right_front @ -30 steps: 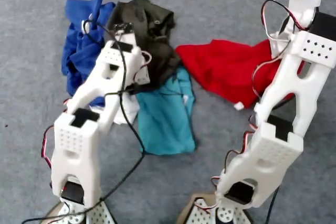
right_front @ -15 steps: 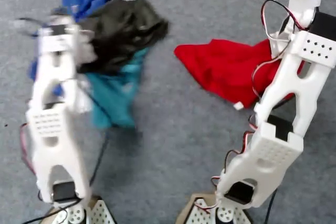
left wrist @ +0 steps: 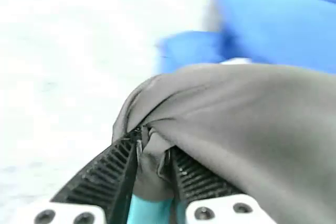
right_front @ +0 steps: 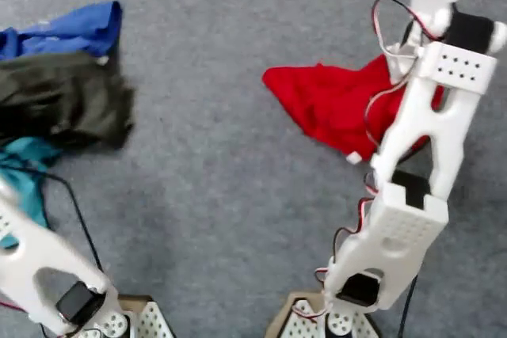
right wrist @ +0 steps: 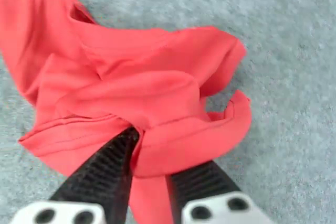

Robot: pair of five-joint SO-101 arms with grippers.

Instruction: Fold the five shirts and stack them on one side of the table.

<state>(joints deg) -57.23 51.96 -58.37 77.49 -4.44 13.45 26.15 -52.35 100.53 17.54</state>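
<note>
Grey felt covers your table point(right_front: 222, 164). Your right arm point(right_front: 420, 156) stretches far across it, the right gripper point(right wrist: 149, 145) clamped on a fold of the red shirt point(right wrist: 131, 87), which lies crumpled at the far right. Your left arm point(right_front: 40, 255) leans out past the near-left edge. The left gripper point(left wrist: 152, 142) pinches the dark shirt point(right_front: 67, 104), bunched at the left edge between the blue shirt point(right_front: 79, 25) beyond it and the teal shirt point(right_front: 24, 168) nearer.

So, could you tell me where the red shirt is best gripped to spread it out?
On the red shirt, probably the pointed corner lying flat on the table; come from the bare side there. The rest is bunched, with the right pincer shut on a fold.
</note>
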